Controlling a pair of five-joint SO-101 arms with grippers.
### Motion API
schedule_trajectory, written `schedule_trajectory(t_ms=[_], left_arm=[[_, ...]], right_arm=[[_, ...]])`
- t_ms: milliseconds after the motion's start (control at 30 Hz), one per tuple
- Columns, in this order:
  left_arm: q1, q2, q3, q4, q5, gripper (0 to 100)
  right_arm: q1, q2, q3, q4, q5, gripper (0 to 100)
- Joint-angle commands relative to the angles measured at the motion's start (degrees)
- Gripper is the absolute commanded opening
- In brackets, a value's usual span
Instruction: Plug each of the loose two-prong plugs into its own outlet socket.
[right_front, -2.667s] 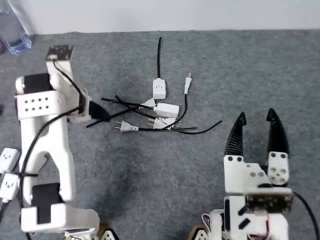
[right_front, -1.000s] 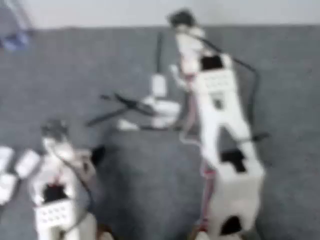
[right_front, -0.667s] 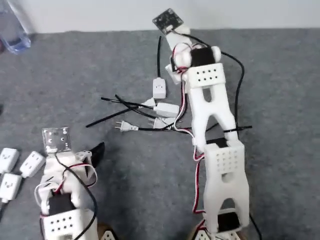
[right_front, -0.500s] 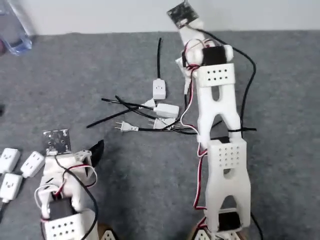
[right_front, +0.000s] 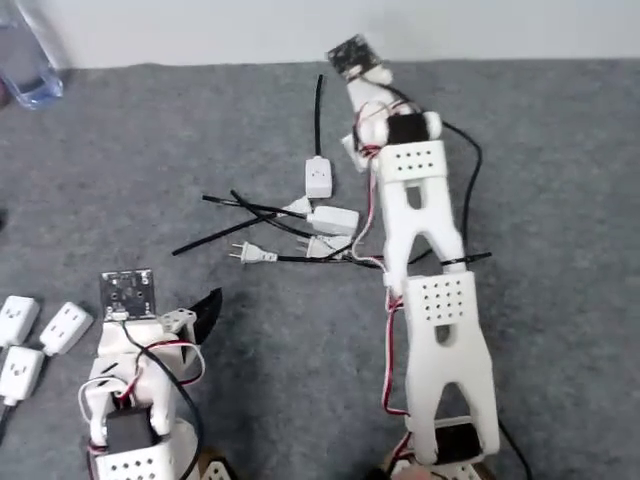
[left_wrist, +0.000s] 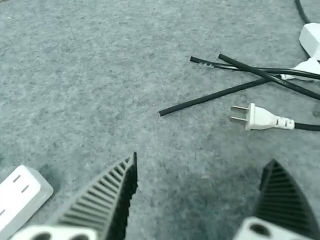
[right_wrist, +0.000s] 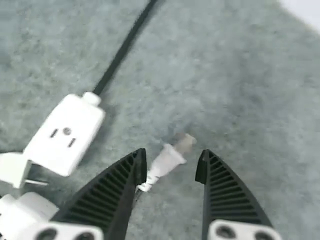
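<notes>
Plugs lie loose on the grey, fuzzy mat (right_front: 540, 160). One white plug (left_wrist: 258, 117), flat-bodied with two bare metal prongs and a ribbed collar where its black cord leaves, rests beyond our left gripper (left_wrist: 203, 160), whose ribbed black fingers (left_wrist: 114, 192) stand wide apart and hold nothing. Thin black cords (left_wrist: 235, 92) cross one another just past that plug. A smaller plug (right_wrist: 167, 161), pale and rounded, looks blurred to us; it lies on the mat between the spread fingers of our right gripper (right_wrist: 172, 151), with a gap on either side of it. Near it sits a boxy white socket (right_wrist: 64, 135) of smooth plastic, slots facing up, a black cord running from one end. From above, we see a knot of white plastic pieces (right_front: 330, 228) and cords at the middle of the mat, beside the outstretched right arm (right_front: 430, 260). Three more sockets (right_front: 64, 327) lie together at the mat's left edge, beside the folded left arm (right_front: 130, 400). A clear bottle (right_front: 25, 60) stands at the far left corner.
</notes>
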Motion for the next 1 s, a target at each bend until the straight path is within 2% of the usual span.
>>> schedule_trajectory(t_ms=[0,100,467,567,667,767,867,967], left_arm=[[0.4,-1.1,-0.1,0.0,0.4,37],[0.4,-1.1,-0.1,0.1,0.4,37],[0.4,-1.1,-0.1,-0.1,0.3,37],[0.4,-1.1,-0.1,-0.1,0.3,37],[0.4,-1.1,0.4,-0.5,0.3,37],[0.4,-1.1,0.4,-1.1,0.3,37],[0.4,-1.1,0.4,-1.1,0.3,37],[0.4,-1.1,0.4,-1.2,0.3,37]], right_arm=[[-0.7,0.3,-3.0,-0.3,1.6,17.7],[-0.5,2.2,-3.2,2.2,5.3,17.7],[-2.5,7.0,-3.3,17.6,26.8,17.6],[-3.0,6.6,-6.4,21.4,30.9,13.7],[-3.3,5.8,-13.2,25.6,31.5,10.3],[-3.1,5.1,-18.7,26.4,29.6,13.0],[-2.9,4.1,-18.4,26.4,28.8,18.0],[-2.8,3.7,-16.5,26.4,29.0,19.0]])
